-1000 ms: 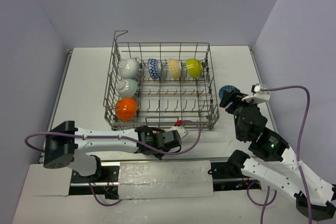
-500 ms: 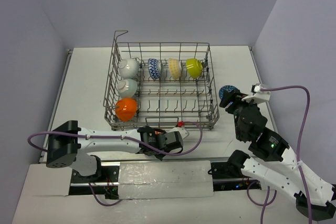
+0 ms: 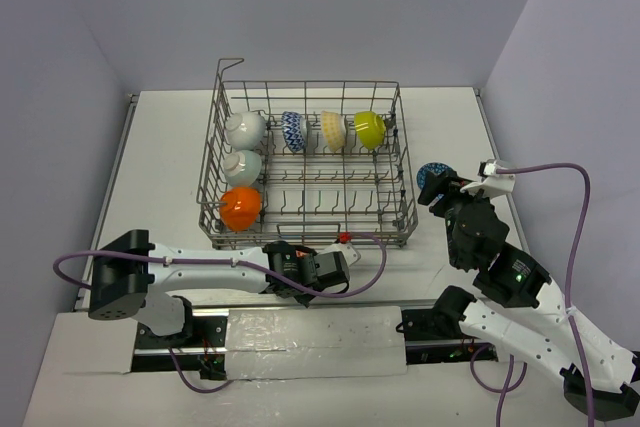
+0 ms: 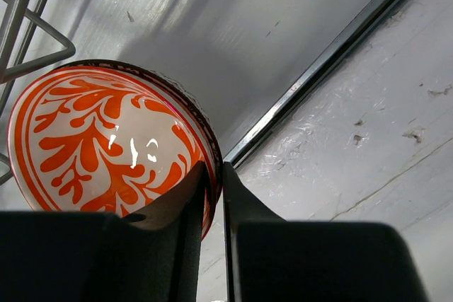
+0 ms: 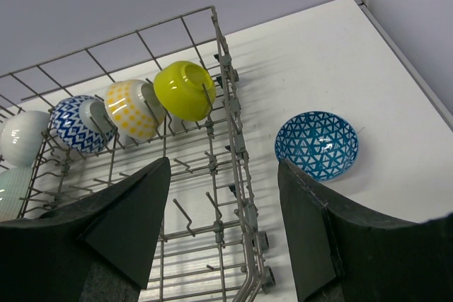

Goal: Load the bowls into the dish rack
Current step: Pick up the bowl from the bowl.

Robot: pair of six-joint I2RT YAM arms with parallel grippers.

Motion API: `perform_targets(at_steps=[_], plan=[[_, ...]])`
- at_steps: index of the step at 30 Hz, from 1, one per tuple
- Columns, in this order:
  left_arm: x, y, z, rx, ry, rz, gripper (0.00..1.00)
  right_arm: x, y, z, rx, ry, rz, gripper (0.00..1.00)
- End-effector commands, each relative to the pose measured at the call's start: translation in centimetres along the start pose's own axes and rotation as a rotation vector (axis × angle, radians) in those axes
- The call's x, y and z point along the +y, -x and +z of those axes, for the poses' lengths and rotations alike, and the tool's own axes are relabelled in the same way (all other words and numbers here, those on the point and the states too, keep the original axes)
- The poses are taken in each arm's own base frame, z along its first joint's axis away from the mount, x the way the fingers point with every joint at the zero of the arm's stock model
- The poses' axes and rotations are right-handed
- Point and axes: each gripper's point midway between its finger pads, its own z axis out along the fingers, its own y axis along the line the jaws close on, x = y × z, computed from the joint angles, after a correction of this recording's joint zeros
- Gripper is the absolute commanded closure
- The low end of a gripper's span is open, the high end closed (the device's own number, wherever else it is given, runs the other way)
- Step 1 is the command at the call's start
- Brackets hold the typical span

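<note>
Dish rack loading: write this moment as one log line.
left gripper: shut on red-white bowl | right gripper: open, blue bowl ahead on table | dish rack: six bowls

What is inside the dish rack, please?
Six bowls sit in the dish rack: two white bowls and an orange bowl down its left side; blue-patterned, pale yellow and lime bowls along the far row. The wires beneath them are bare metal.

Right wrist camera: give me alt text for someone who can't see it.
Ahead of the open right gripper, a blue triangle-patterned bowl sits upright on the white table, just outside the dish rack. Inside the rack, a lime bowl, a yellow dotted bowl, a blue zigzag bowl and a white bowl stand on edge in a row.
</note>
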Motion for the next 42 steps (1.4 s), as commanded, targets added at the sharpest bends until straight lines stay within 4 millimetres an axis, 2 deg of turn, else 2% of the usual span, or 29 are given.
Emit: perform_targets(at_steps=[1, 12, 18, 32, 38, 42], plan=[[-0.9, 1.6, -0.9, -0.041, -0.021, -0.018, 0.81, -0.2, 0.3, 0.2, -0.013, -0.024, 0.008, 0.30], [-0.9, 1.8, -1.2, -0.053, -0.025, -0.022, 0.76, -0.2, 0.2, 0.2, -0.012, -0.025, 0.007, 0.30], [-0.9, 1.8, -1.4, -0.054, -0.026, -0.024, 0.84, -0.1, 0.1, 0.3, -0.009, -0.026, 0.005, 0.30], [-0.1, 2.3, -2.2, -0.070, 0.009, -0.025, 0.85, -0.2, 0.1, 0.3, -0.010, -0.028, 0.006, 0.30], [0.3, 2.7, -2.6, -0.089, 0.026, -0.044, 0.93, -0.1, 0.2, 0.3, -0.010, -0.028, 0.006, 0.30], [0.4, 2.9, -2.8, -0.104, 0.027, -0.049, 0.91, -0.1, 0.1, 0.3, -0.009, -0.028, 0.005, 0.30]])
